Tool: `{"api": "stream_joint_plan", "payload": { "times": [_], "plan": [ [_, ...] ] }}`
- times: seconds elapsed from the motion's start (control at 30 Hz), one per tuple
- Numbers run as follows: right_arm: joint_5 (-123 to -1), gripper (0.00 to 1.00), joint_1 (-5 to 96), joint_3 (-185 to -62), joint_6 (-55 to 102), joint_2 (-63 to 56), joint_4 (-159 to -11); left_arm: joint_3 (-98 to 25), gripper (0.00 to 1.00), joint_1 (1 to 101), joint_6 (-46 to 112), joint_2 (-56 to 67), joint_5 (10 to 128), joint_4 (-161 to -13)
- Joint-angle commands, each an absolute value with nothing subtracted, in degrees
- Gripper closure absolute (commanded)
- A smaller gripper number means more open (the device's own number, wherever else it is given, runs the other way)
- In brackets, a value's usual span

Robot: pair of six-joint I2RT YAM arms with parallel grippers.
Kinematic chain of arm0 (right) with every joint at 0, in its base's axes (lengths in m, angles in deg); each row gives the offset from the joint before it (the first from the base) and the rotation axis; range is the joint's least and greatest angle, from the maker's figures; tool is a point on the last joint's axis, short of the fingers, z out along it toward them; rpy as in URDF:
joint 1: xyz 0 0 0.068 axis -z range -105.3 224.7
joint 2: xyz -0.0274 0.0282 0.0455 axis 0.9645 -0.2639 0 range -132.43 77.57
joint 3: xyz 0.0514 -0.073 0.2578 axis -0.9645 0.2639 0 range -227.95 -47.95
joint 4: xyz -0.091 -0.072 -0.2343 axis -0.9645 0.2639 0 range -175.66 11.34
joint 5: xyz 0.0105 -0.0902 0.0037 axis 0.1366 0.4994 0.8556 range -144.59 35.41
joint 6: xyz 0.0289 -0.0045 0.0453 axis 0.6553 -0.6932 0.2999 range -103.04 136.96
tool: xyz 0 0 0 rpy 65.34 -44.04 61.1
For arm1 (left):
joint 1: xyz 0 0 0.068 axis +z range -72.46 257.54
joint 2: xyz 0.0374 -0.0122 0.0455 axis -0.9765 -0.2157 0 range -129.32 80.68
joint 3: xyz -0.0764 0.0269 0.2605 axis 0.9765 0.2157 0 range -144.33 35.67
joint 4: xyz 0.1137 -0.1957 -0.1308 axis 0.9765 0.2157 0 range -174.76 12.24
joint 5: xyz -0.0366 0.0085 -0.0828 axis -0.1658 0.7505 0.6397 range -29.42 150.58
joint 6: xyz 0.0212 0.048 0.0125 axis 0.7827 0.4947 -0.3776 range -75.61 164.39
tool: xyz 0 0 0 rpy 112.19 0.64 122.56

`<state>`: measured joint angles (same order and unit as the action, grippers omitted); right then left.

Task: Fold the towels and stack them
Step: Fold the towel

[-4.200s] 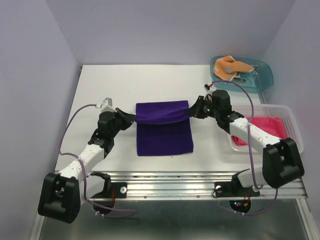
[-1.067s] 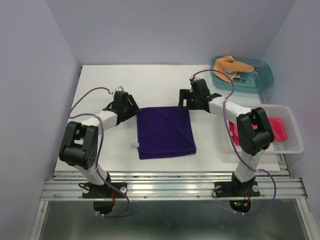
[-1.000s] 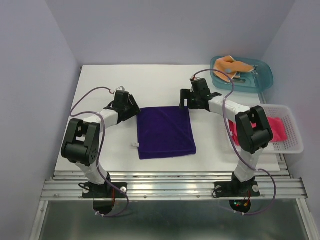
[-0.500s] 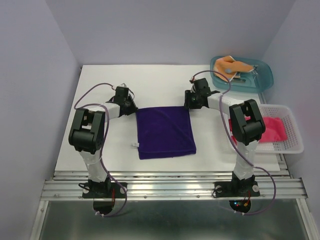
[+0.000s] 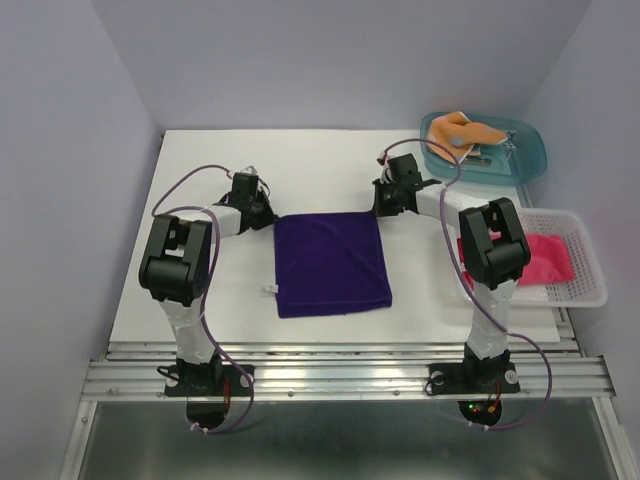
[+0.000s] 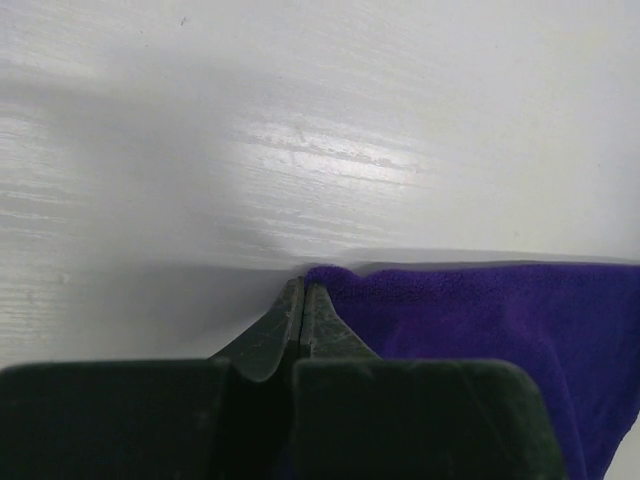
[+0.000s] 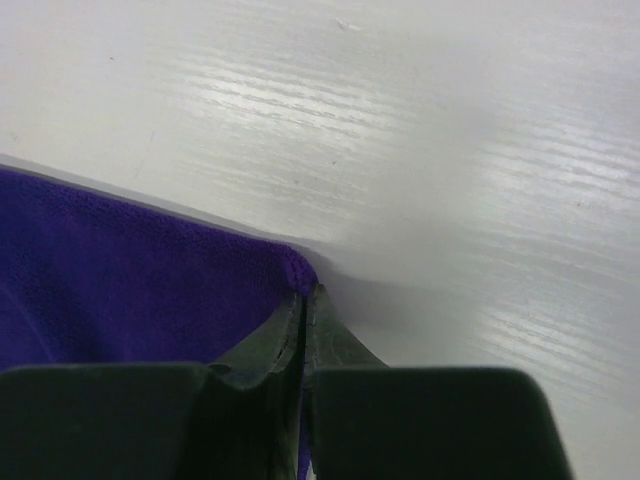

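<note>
Middle of the table [image 5: 200, 290]: purple towel [image 5: 332, 265], folded to a flat near-square, with a small white tag [image 5: 268, 290] at its 8 o'clock edge. At the towel's 11 o'clock corner, left pincer [image 5: 270, 215], fully closed, no gap at the tips. From the left wrist: tips right on that corner, with cloth humped up against them and apparently nipped in between. Same at the 1 o'clock corner with the right pincer [image 5: 378, 212]: shut tight, tips on the raised corner of the cloth, pinching it as far as can be told. Over at 3 o'clock, pink towel [image 5: 545, 260], bunched inside a white basket [image 5: 585, 298]. At 1 o'clock, far end of the table, orange towel [image 5: 460, 130], crumpled in a teal tub [image 5: 535, 160]. Both well apart from the purple towel.
</note>
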<state>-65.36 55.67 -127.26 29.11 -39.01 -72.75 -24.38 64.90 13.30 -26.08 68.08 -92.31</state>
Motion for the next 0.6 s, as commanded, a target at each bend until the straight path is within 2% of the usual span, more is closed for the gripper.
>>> {"api": "stream_joint_plan", "payload": {
  "times": [0.0, 0.27, 0.57],
  "plan": [
    [-66.89, 0.99, 56.59, -133.11, 23.83, -38.36, -75.99, -27.43, 1.0, 65.33, 14.86, -22.5, 65.59, -94.08],
    [-68.82, 0.99, 56.94, -134.17, 17.58, -37.4, -75.03, -27.7, 1.0, 65.24, 15.04, -21.62, 66.64, -94.69],
    [-74.54, 0.99, 57.03, -126.54, 18.72, -31.16, -76.87, -20.68, 1.0, 65.33, 14.34, -15.92, 71.3, -100.22]
  ]
}}
